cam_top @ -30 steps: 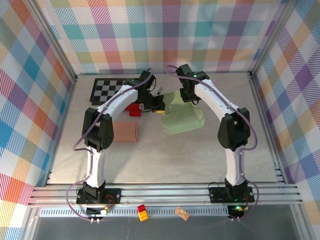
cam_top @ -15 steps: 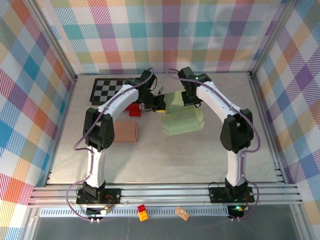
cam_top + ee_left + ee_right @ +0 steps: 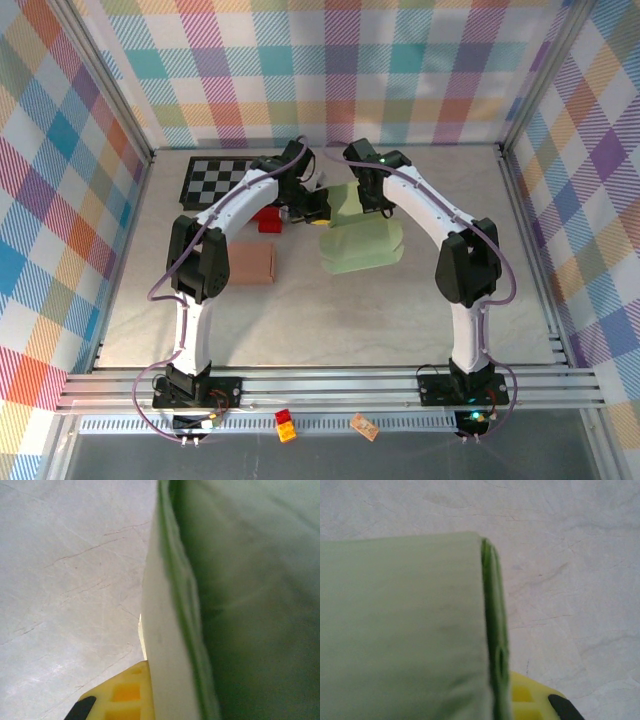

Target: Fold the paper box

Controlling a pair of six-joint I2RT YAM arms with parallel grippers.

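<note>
The pale green paper box (image 3: 362, 240) is held partly folded above the table behind the middle, with one panel raised at its back. My left gripper (image 3: 316, 211) is shut on the box's left edge. In the left wrist view that edge (image 3: 172, 630) runs up beside one yellow finger (image 3: 120, 696); the other finger is hidden behind the paper. My right gripper (image 3: 371, 199) is shut on the raised back panel. The right wrist view has the panel (image 3: 405, 625) and its dark green edge against a yellow finger (image 3: 527, 700).
A black-and-white checkered mat (image 3: 213, 181) lies at the back left. A red block (image 3: 268, 219) sits beside the left gripper, and a brown box (image 3: 250, 263) lies left of the green box. Plaid walls close in three sides. Small pieces (image 3: 285, 425) rest on the front rail.
The right gripper has shut on the box's back panel and moved left with it. The box has shifted slightly left. The left arm has stayed put.
</note>
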